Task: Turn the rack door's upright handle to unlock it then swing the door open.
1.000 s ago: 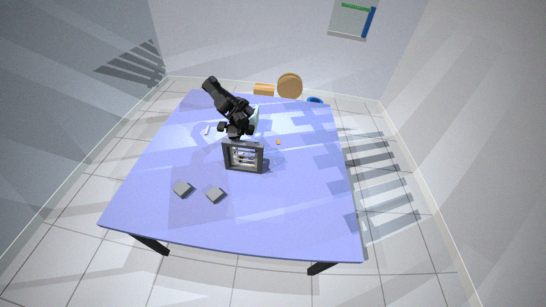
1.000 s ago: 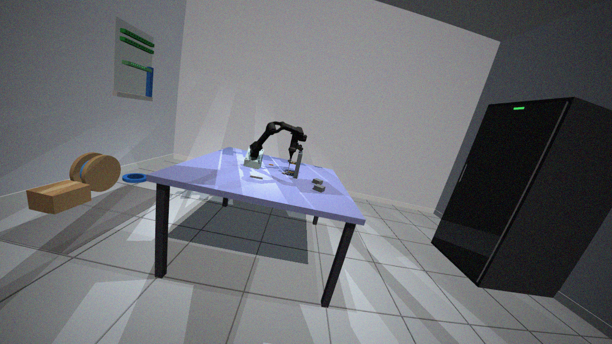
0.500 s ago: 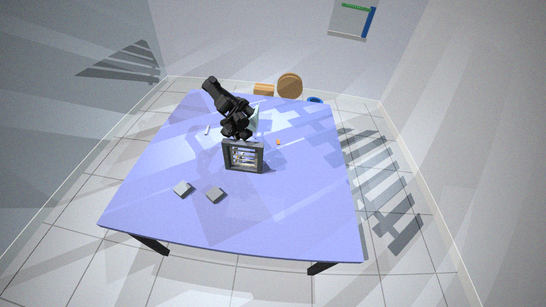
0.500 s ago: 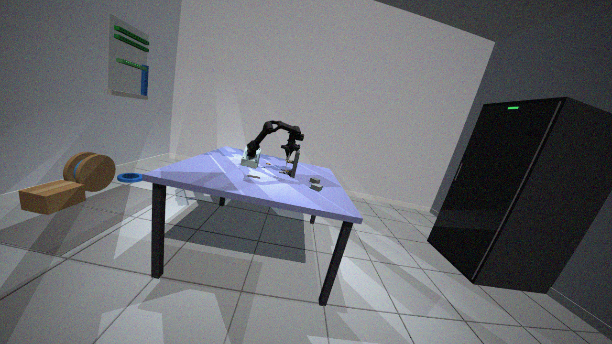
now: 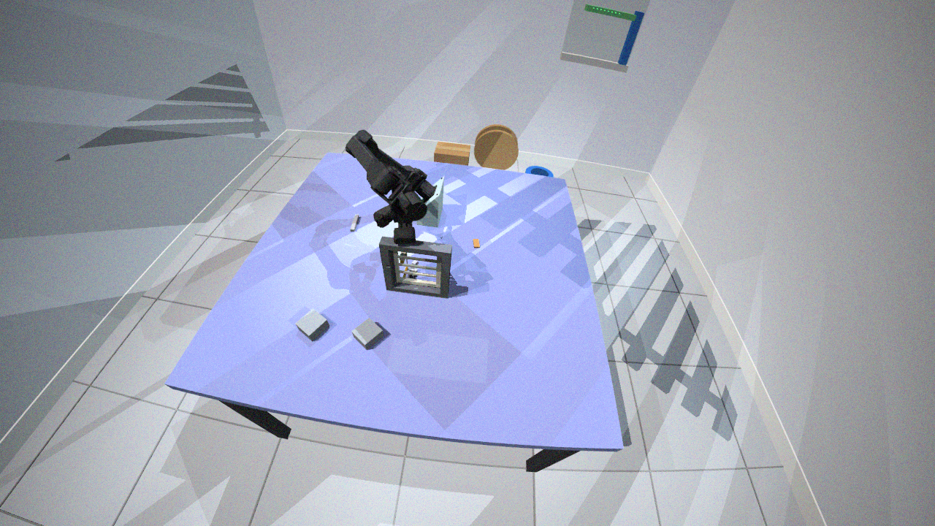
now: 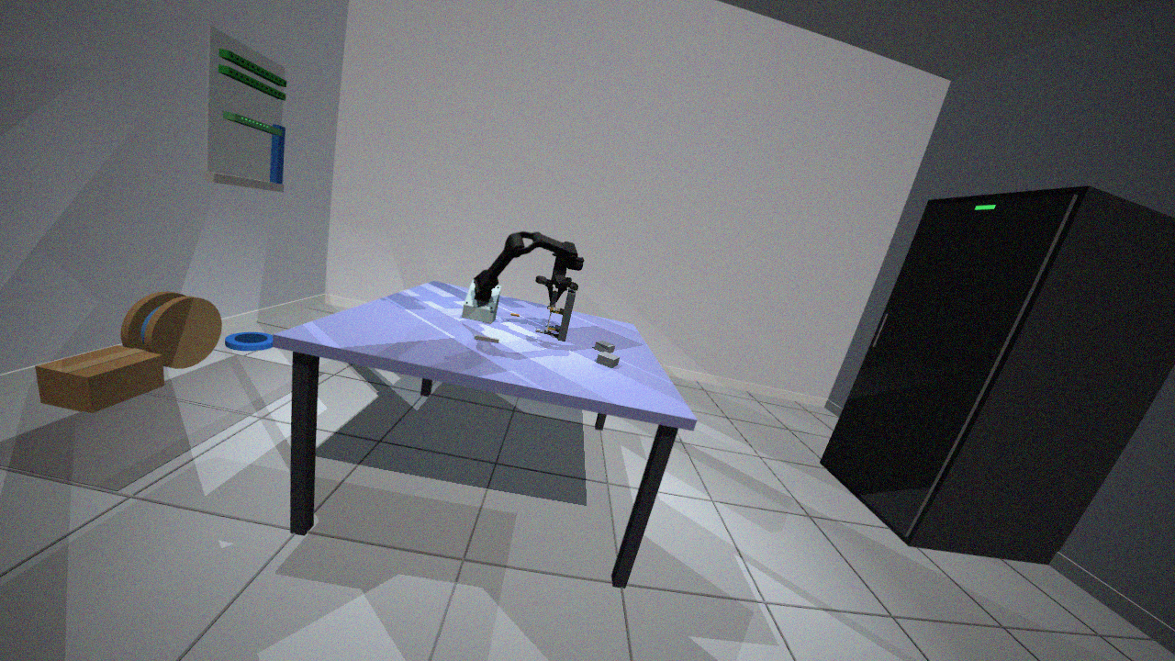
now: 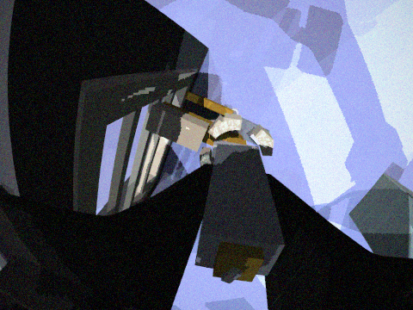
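My gripper (image 7: pixel 236 177) (image 6: pixel 555 304) is shut on the upright handle (image 7: pixel 238 202), a dark grey bar with orange at its end. In the wrist view the handle stands between the black fingers, turned well out of line with the door bracket (image 7: pixel 194 133); the exact angle is unclear. The rack frame (image 5: pixel 389 275) (image 6: pixel 567 316) stands upright, with the gripper close behind its top edge in the top view. The slatted door (image 7: pixel 92 101) shows at the left of the wrist view and appears closed, or nearly so. In the top view the frame hides my fingertips.
The table (image 5: pixel 457 405) bears two grey blocks (image 5: pixel 312 324) (image 5: pixel 369 333) in front of the frame. A small orange block (image 5: pixel 475 243) (image 6: pixel 515 314) lies right of it in the top view, and a pale stick (image 5: pixel 355 223) (image 6: pixel 486 338) lies left. The arm's pale base (image 5: pixel 431 212) stands behind.
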